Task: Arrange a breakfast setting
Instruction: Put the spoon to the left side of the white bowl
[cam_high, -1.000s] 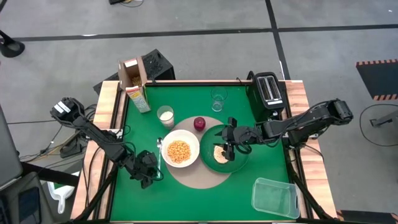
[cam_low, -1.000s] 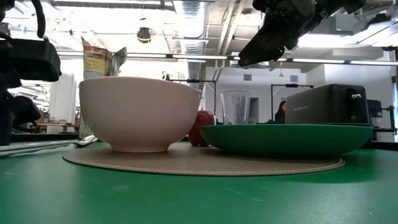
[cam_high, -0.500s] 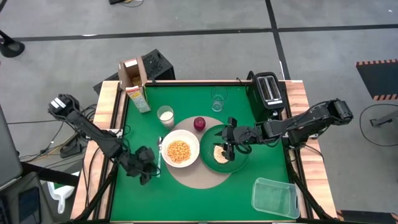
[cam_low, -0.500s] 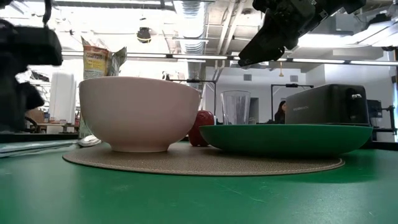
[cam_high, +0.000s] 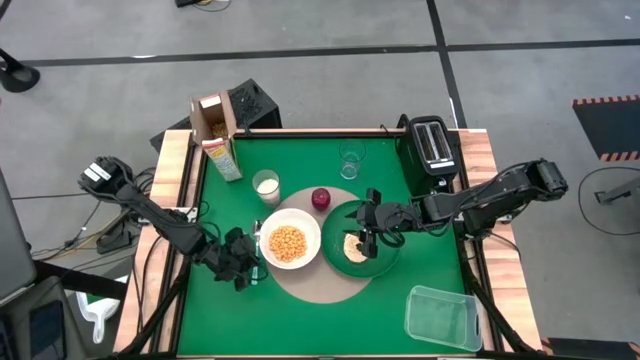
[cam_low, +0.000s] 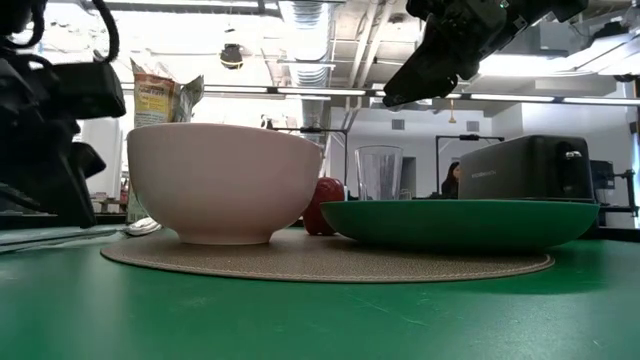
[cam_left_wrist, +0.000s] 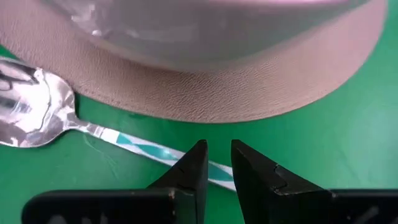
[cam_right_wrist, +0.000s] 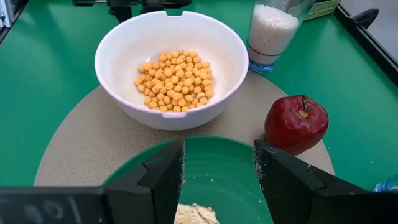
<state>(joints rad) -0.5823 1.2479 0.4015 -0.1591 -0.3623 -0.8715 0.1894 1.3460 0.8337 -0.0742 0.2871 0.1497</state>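
We see left claw (cam_left_wrist: 216, 163) nearly closed over spoon (cam_left_wrist: 74, 121) handle, gripping nothing. Right claw (cam_right_wrist: 217, 163) half open, empty, above plate (cam_right_wrist: 224, 171) by bowl (cam_right_wrist: 171, 65).

Glossy metal spoon (cam_left_wrist: 28, 118) beside a matt, grainy tan mat (cam_left_wrist: 249, 93); smooth white bowl (cam_right_wrist: 171, 65).

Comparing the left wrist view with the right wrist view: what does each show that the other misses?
Only the left wrist view shows the metal spoon beside the mat, with the left gripper nearly shut above its striped handle.

Only the right wrist view shows the cereal in the bowl, the red apple, the clear glass with white contents, the green plate and the open right gripper.

Both show the white bowl and the tan mat.
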